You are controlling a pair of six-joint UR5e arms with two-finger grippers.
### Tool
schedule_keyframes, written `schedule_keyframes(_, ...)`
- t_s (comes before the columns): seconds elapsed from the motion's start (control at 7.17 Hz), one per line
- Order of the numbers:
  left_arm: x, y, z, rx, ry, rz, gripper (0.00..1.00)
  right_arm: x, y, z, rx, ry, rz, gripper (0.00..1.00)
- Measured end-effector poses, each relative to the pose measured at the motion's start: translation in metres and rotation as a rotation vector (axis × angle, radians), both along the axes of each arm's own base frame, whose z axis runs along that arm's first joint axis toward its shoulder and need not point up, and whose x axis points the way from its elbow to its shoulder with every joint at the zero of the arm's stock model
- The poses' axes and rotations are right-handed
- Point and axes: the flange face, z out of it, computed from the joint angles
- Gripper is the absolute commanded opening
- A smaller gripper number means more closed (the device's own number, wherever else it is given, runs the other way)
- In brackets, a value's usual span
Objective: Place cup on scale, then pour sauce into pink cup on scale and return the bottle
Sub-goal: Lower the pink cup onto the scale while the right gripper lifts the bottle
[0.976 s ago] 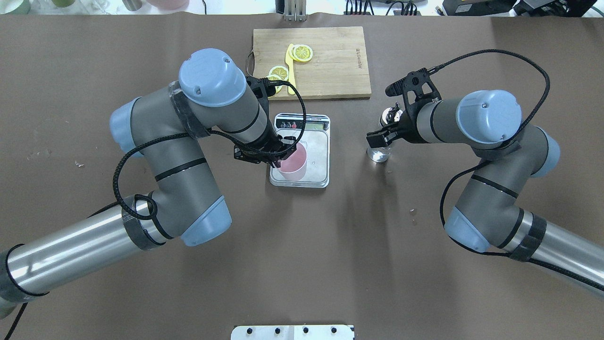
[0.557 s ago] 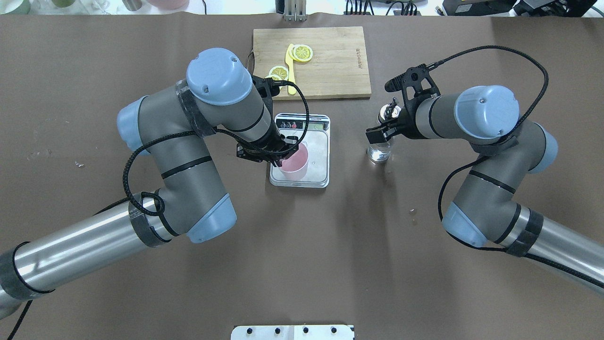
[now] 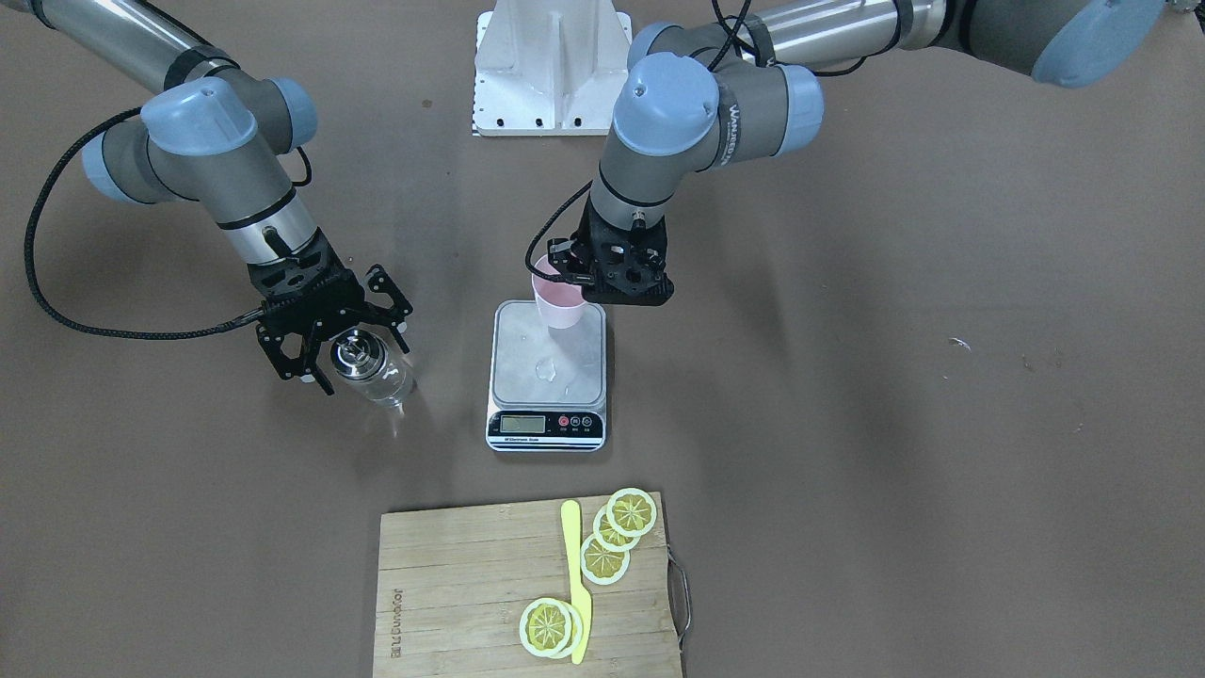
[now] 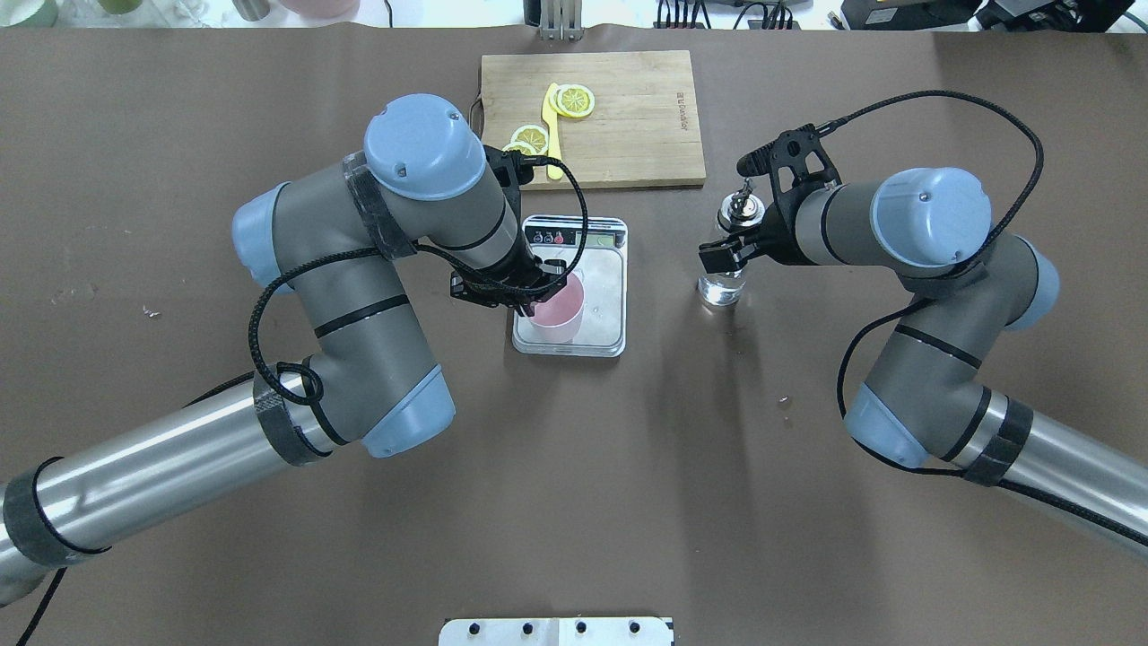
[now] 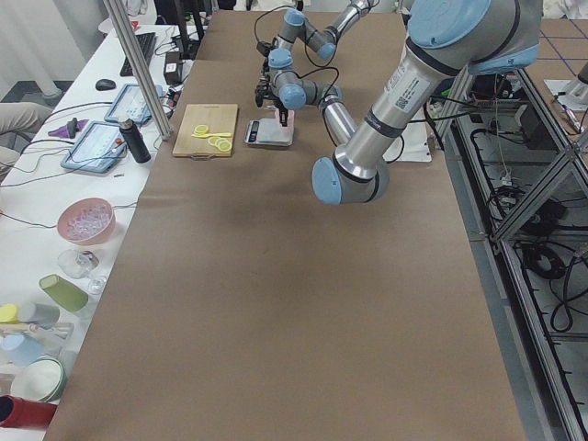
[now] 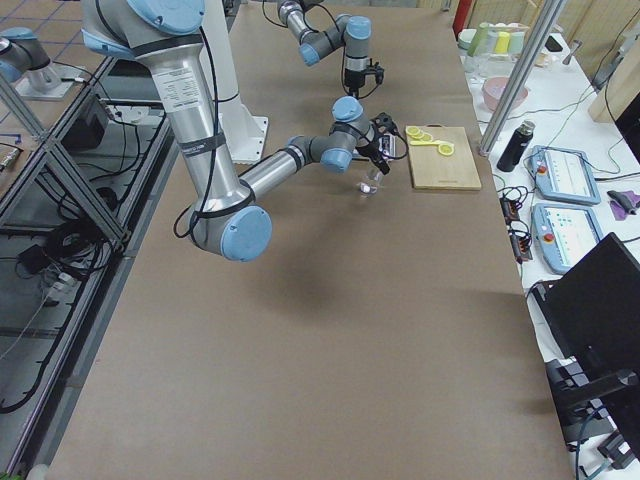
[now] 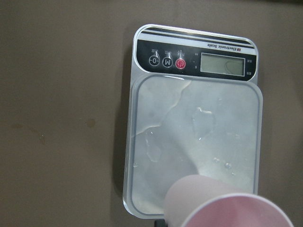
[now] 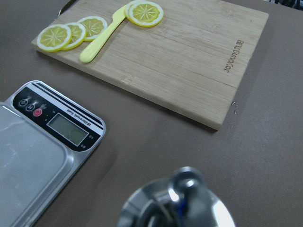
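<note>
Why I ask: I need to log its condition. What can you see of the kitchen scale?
The scale lies flat on the brown table, display end toward the cutting board. Its silver-grey rounded plate is smeared with clear droplets; the black strip carries a pale LCD, no legible reading, and three round buttons, one red. The pink cup, held at its rim by the left claw, sits at the plate's robot-side edge.

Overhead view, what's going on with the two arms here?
The left gripper holds the cup by its rim at the robot-side end of the scale. The right gripper is around the bottle, which stands on the table beside the scale; whether it grips yet is unclear. No pouring has begun.
</note>
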Motion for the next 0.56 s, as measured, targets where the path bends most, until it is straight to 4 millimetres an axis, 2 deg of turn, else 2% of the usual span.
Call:
schedule_keyframes(0.28,0.0016,-0.0011,0.0024,-0.002,-0.003,0.000,0.00,-0.0035,0.0018,0.0034,0.004,-0.004,-0.005,0.61)
schedule_keyframes(0.56,0.0020,-0.0014,0.0030,-0.003,-0.004,0.000,0.00,-0.0053,0.0036,0.0011,0.008,-0.009,-0.009,0.37)
